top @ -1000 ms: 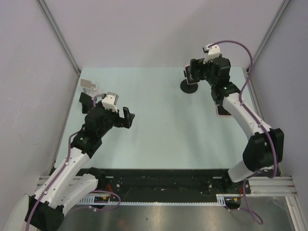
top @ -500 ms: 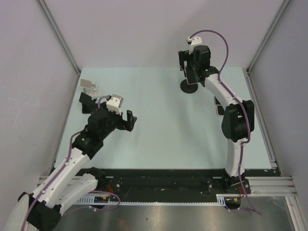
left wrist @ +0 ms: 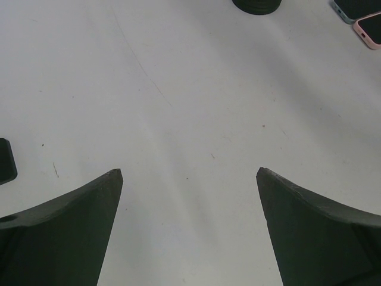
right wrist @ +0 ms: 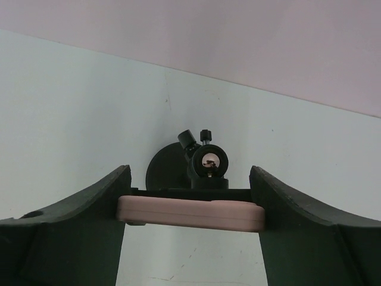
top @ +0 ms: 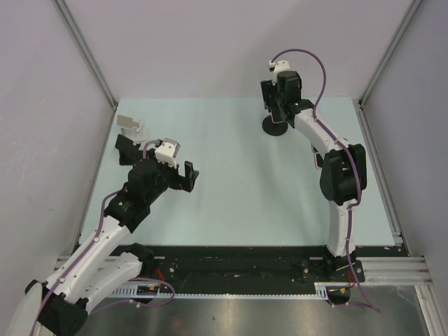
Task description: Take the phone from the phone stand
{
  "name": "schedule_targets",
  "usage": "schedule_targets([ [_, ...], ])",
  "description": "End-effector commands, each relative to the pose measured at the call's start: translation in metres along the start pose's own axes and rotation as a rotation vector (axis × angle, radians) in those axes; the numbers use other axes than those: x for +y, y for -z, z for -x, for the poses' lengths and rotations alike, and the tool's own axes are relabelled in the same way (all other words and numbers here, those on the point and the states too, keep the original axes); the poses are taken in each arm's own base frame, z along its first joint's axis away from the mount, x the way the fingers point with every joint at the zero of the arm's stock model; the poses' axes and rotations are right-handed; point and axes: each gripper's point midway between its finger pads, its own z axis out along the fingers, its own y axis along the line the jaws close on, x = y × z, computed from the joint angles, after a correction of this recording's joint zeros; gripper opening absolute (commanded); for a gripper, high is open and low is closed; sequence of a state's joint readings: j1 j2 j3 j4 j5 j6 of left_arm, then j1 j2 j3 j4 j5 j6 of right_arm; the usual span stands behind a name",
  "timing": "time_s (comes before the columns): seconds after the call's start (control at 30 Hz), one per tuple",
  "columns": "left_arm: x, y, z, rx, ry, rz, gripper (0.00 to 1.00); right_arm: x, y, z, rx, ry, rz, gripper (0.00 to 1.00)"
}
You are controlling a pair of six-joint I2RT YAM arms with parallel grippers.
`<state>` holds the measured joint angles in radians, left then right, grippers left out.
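The phone (right wrist: 190,214), in a pink case, stands upright on the black phone stand (right wrist: 205,164), whose round base (top: 274,126) sits at the back of the table. My right gripper (right wrist: 189,173) is over the stand with one finger against each long side of the phone, shut on it. From above, this gripper (top: 278,105) hides part of the phone. My left gripper (left wrist: 189,173) hangs open over bare table at the left (top: 157,162), far from the stand, with nothing between its fingers.
Two other phones, one pink (left wrist: 369,30) and one blue-grey (left wrist: 354,9), lie flat to the right of the stand, half hidden under my right arm (top: 318,159). A small white holder (top: 129,124) stands at the far left. Walls close the table in.
My right arm swung its wrist left and over the stand, and its jaws have narrowed onto the phone's long sides. The left arm has barely moved.
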<state>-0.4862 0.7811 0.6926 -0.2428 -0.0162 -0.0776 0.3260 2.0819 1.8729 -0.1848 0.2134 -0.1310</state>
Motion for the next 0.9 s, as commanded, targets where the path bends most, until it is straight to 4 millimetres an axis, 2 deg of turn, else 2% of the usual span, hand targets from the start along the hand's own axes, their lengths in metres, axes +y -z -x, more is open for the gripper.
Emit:
schedule_targets([
  [0.0, -0.001, 0.005, 0.015, -0.051, -0.034, -0.002, 1.00, 0.001, 0.012, 0.012, -0.030, 0.014, -0.006, 0.62],
  [0.03, -0.001, 0.006, 0.015, -0.051, -0.036, -0.004, 1.00, 0.002, 0.022, 0.023, -0.052, 0.013, 0.003, 0.54],
  [0.07, -0.001, 0.006, 0.015, -0.052, -0.036, -0.002, 1.00, 0.005, 0.025, 0.018, -0.043, 0.025, 0.009, 0.37],
  [0.17, -0.002, 0.007, 0.016, -0.056, -0.034, -0.009, 1.00, 0.017, 0.052, 0.034, -0.080, 0.055, 0.039, 0.17],
  [0.2, -0.002, 0.008, 0.017, -0.059, -0.034, -0.012, 1.00, 0.020, 0.060, 0.036, -0.084, 0.062, 0.054, 0.15],
  [0.23, -0.003, 0.008, 0.018, -0.063, -0.035, -0.017, 1.00, 0.034, 0.070, 0.040, -0.097, 0.072, 0.099, 0.11],
  [0.3, -0.004, 0.010, 0.020, -0.074, -0.036, -0.020, 1.00, 0.045, 0.095, 0.046, -0.119, 0.082, 0.152, 0.07],
  [0.33, -0.008, 0.011, 0.020, -0.074, -0.035, -0.043, 1.00, 0.057, 0.105, 0.047, -0.132, 0.089, 0.197, 0.05],
  [0.37, -0.010, 0.012, 0.021, -0.078, -0.036, -0.053, 1.00, 0.061, 0.124, 0.057, -0.163, 0.087, 0.221, 0.02],
  [0.4, -0.011, 0.014, 0.022, -0.084, -0.038, -0.064, 1.00, 0.067, 0.129, 0.047, -0.145, 0.092, 0.248, 0.01],
  [0.43, -0.013, 0.015, 0.023, -0.088, -0.040, -0.073, 1.00, 0.083, 0.143, 0.047, -0.154, 0.102, 0.305, 0.00],
  [0.47, -0.014, 0.016, 0.025, -0.093, -0.040, -0.081, 1.00, 0.089, 0.151, 0.045, -0.152, 0.107, 0.331, 0.00],
  [0.5, -0.018, 0.017, 0.025, -0.097, -0.041, -0.101, 1.00, 0.092, 0.167, 0.050, -0.167, 0.108, 0.352, 0.00],
  [0.53, -0.020, 0.018, 0.026, -0.099, -0.046, -0.112, 1.00, 0.100, 0.173, 0.038, -0.144, 0.111, 0.372, 0.00],
  [0.57, -0.022, 0.019, 0.026, -0.102, -0.047, -0.123, 1.00, 0.114, 0.184, 0.035, -0.142, 0.118, 0.402, 0.00],
  [0.63, -0.028, 0.022, 0.029, -0.112, -0.051, -0.157, 1.00, 0.126, 0.201, 0.026, -0.131, 0.120, 0.421, 0.00],
  [0.67, -0.030, 0.023, 0.030, -0.118, -0.052, -0.168, 1.00, 0.144, 0.214, 0.019, -0.126, 0.140, 0.459, 0.00],
  [0.83, -0.044, 0.032, 0.036, -0.147, -0.063, -0.251, 1.00, 0.179, 0.255, -0.006, -0.128, 0.185, 0.556, 0.00],
  [0.87, -0.046, 0.034, 0.037, -0.154, -0.067, -0.266, 1.00, 0.184, 0.258, -0.021, -0.115, 0.195, 0.578, 0.00],
])
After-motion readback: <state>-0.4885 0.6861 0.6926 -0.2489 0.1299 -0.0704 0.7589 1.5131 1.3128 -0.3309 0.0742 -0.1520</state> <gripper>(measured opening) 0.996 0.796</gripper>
